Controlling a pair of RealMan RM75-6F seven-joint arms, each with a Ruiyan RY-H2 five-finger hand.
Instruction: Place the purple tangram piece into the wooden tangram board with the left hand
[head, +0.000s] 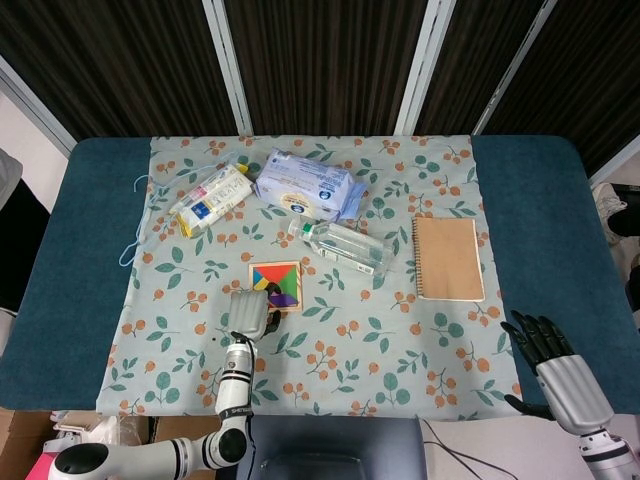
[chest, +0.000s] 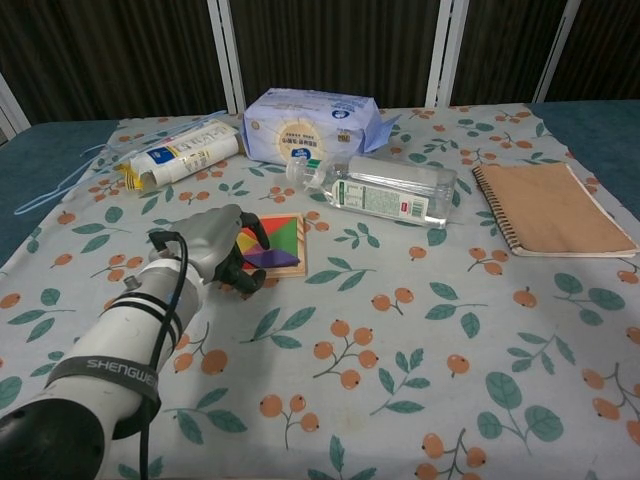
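Beside the wooden tangram board (chest: 275, 243) our left hand (chest: 215, 243) curls empty, the purple tangram piece (chest: 267, 258) seated; our right hand (head: 555, 365) waits, fingers spread.

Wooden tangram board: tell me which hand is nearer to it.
Left. The left hand sits right at the near-left edge of the wooden tangram board. The right hand is far off at the table's near-right corner, past the notebook.
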